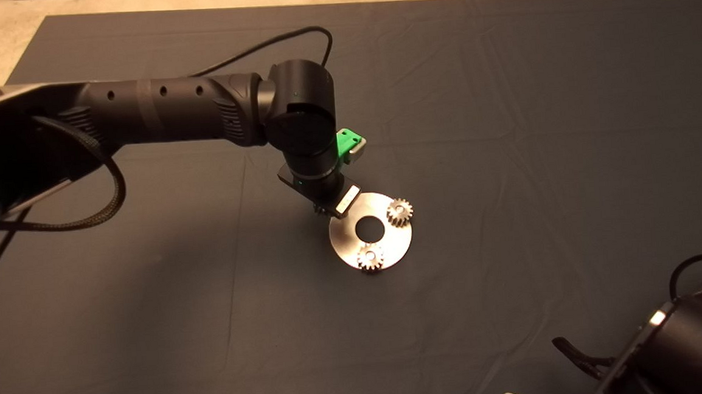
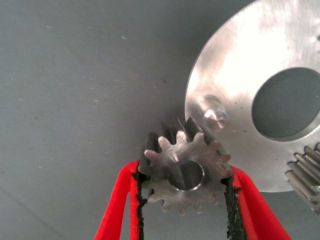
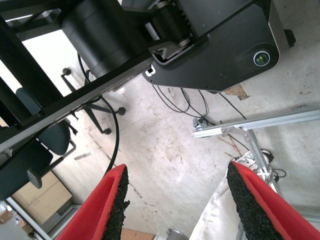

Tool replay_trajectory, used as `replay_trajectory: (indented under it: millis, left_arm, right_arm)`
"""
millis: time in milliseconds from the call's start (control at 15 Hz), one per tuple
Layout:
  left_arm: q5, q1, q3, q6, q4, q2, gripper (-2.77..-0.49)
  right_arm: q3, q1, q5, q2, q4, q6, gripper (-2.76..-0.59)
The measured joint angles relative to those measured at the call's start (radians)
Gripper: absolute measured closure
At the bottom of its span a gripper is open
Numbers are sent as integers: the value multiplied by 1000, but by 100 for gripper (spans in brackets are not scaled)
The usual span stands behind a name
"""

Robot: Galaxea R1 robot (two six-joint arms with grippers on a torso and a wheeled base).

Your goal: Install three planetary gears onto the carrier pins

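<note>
The shiny carrier disc (image 1: 346, 244) lies on the dark mat with two planetary gears seated on its pins, one at the right (image 1: 399, 211) and one at the front (image 1: 370, 257). In the left wrist view the disc (image 2: 235, 65) shows one bare carrier pin (image 2: 212, 114) and the edge of a seated gear (image 2: 306, 171). My left gripper (image 2: 184, 186) is shut on the third planetary gear (image 2: 186, 170), held just beside the disc's rim, close to the bare pin. In the head view the arm hides this gear. My right gripper (image 3: 175, 200) is open and parked at the lower right.
The left arm (image 1: 157, 114) reaches in from the left, with a black cable (image 1: 268, 46) looping behind it. The right arm's body (image 1: 683, 341) sits at the lower right corner. The right wrist view looks at the floor, a chair base (image 3: 92, 112) and an aluminium frame (image 3: 250, 125).
</note>
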Motion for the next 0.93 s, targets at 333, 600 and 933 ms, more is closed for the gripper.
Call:
replay_trajectory:
  millis: [333,600,933]
  left_arm:
    - [24,-1,-19,-2,0,25,-75]
    - [20,-1,-29,0,-1,27,-75]
    - [11,-1,-41,11,-1,27,-75]
  right_arm:
    - [0,0,0,0,1,0,-145]
    - [0,0,0,0,1,0,-145]
    - [0,0,0,0,1,0,-145]
